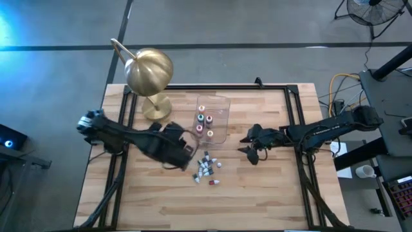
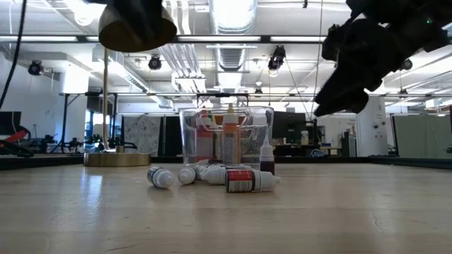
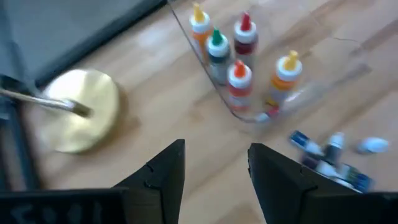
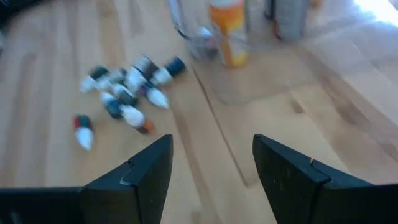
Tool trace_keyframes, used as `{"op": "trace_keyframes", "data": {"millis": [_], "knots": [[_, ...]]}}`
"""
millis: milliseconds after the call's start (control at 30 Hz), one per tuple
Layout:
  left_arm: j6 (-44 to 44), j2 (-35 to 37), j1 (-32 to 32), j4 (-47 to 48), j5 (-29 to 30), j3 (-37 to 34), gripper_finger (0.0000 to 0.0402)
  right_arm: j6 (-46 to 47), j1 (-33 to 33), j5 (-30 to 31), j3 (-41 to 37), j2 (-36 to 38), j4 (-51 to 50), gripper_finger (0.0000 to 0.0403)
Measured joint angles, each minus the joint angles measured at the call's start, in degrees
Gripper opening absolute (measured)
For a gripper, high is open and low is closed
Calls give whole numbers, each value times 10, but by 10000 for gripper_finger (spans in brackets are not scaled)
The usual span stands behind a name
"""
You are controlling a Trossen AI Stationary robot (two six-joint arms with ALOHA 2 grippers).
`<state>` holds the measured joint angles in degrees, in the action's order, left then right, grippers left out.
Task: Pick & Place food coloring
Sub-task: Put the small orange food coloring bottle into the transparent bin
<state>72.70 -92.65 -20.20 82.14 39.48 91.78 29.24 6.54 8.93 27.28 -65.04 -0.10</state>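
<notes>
High view: a wooden table (image 1: 270,193) seen from straight above, with one dark arm reaching in from each side.
Clear tub: a clear plastic rectangular tub (image 1: 222,102) stands near the middle of the table, toward the far edge, just right of the lamp's base.
Food coloring in the tub: five small bottles (image 3: 238,74) stand upright inside it, with orange, green, red and yellow caps.
Food coloring on the table: a loose cluster of tiny bottles (image 1: 207,169) lies on the wood just in front of the tub, most on their sides. In the low view one dark bottle with a white tip (image 2: 266,157) stands upright among them, and one with a red label (image 2: 244,180) lies nearest the camera.
Lamp: a brass-coloured dome lamp (image 1: 149,69) stands at the far left of the table, its round base (image 3: 79,109) beside the tub.
Left gripper: the left gripper (image 3: 213,167) hovers above the wood to the left of the loose cluster, fingers spread apart with nothing between them.
Right gripper: the right gripper (image 4: 211,163) hovers to the right of the cluster and the tub, clear of the table surface, fingers spread wide and holding nothing.
Beyond the table: the low view looks level into a large room with ceiling ducts and lights.
</notes>
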Motion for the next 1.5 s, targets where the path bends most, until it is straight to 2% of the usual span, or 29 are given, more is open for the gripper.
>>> {"op": "trace_keyframes", "data": {"millis": [100, 233, 433, 700, 1000, 1267, 1500], "knots": [[3, 73, -28, -118, -1, -108, 149, 0, 4, 0, 3, -38, 48, 215], [-1, 155, -56, -246, -13, -235, 149, 16, 6, -23, 30, -126, 78, 215], [28, 244, -78, -301, -70, -351, 149, 34, 25, -51, 122, -235, 34, 215], [-1, 331, -87, -296, -69, -436, 149, -7, 57, -51, 241, -331, -84, 215], [-21, 414, -87, -297, -68, -514, 149, 4, 57, -45, 334, -414, -113, 215], [-22, 452, -87, -302, -70, -541, 149, 8, 60, -43, 399, -444, -219, 214], [-37, 458, -87, -303, -70, -546, 149, 10, 60, -30, 409, -444, -237, 214]]}}
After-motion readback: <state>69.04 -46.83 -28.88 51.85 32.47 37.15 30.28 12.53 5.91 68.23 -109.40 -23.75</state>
